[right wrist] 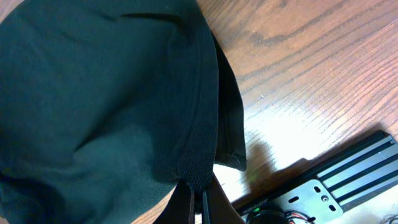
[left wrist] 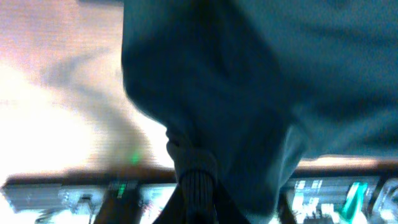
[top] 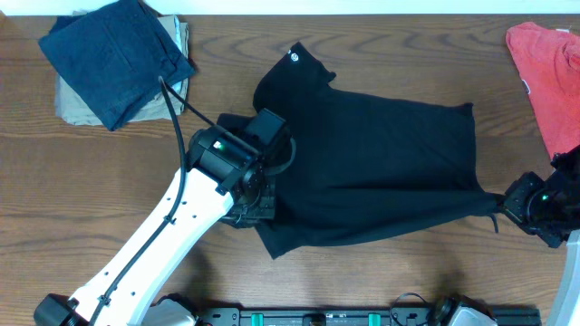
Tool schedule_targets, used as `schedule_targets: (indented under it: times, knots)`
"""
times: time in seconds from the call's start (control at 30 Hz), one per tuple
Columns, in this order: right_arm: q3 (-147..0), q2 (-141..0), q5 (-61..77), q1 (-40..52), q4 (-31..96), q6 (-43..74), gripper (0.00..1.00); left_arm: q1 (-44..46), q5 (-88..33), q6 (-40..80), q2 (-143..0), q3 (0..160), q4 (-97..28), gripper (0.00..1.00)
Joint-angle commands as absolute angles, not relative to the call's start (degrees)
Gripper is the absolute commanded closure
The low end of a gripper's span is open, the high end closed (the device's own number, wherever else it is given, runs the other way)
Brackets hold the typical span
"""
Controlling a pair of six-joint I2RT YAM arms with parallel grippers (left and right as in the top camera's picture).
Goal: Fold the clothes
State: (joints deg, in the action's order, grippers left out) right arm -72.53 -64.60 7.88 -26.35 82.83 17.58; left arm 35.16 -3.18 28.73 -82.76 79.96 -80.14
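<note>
Black soft-fabric T-shirt [top: 381,167] rumpled, near edge held up off brown wooden surface [top: 109,199] by both grippers; tiny round white logo [top: 294,55] at upper-left end; one hem corner stretched to a point.

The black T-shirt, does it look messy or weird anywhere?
Yes. The black T-shirt is crooked and wrinkly, its near edge held up off the wooden table, not flat. Its right corner is stretched into a point where the right pincer pinches it, and the left pincer bunches up its left edge.

A dark wood-grain table [top: 82,195] with a black rail [top: 299,317] along its near edge.
</note>
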Motion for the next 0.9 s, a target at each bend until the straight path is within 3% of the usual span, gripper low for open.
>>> schedule_targets:
  times: [0.0, 0.3, 0.87]
  knots:
    - [-71.5, -64.47, 6.85, -26.61, 82.26, 18.41, 0.98, 35.07, 2.11, 29.45, -82.3, 79.88, -77.47, 0.94]
    - [-67.37, -64.51, 7.14, -26.57, 79.31, 19.99, 0.98, 34.22, 11.97, 29.43, -82.35, 79.88, -69.01, 0.94]
    - [-56.51, -65.36, 7.53, -26.57, 66.02, 26.76, 0.99, 32.47, 12.73, 28.14, -86.83, 76.82, -53.87, 0.94]
